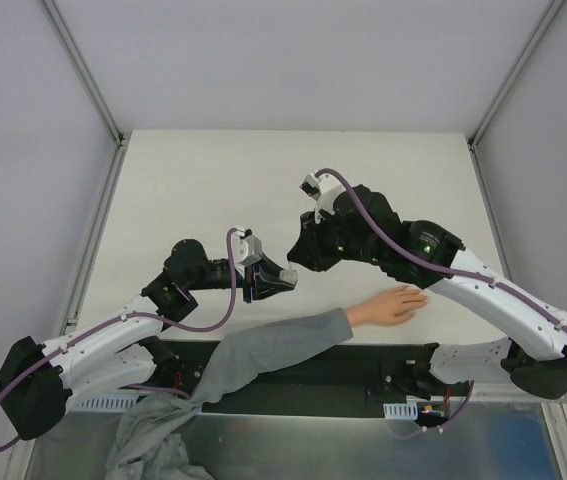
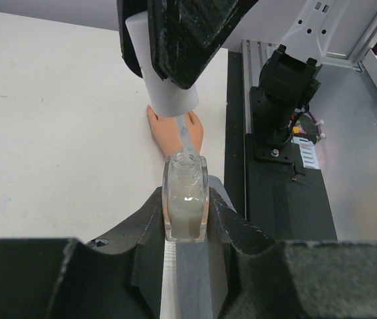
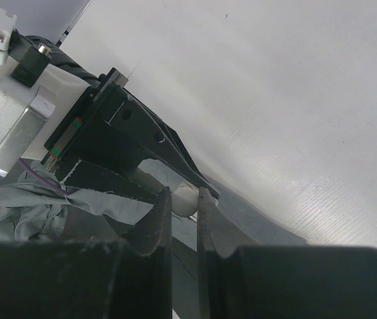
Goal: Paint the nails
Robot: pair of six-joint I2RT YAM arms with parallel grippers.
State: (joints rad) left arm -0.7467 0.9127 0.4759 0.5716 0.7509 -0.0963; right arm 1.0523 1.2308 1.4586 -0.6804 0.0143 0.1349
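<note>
The pale peach hand point(image 1: 393, 305) lies palm down on the table, its grey-sleeved arm point(image 1: 273, 348) running toward the near edge. The nails are too small to make out. My left gripper point(image 1: 281, 279) is shut on a small clear polish bottle point(image 2: 185, 196) and holds it upright above the sleeve. My right gripper point(image 1: 303, 258) is shut on the white brush cap point(image 2: 168, 86). The cap hangs just over the bottle, and its brush stem point(image 2: 184, 136) reaches into the bottle's neck. In the right wrist view the cap point(image 3: 187, 201) shows between my fingers. The hand point(image 2: 165, 129) is partly hidden behind the cap.
A black base rail point(image 1: 363, 375) runs along the table's near edge with the arm mounts point(image 2: 281, 100) on it. Loose grey cloth point(image 1: 158, 440) hangs off the near left. White walls and metal frame posts point(image 1: 83, 70) enclose the table.
</note>
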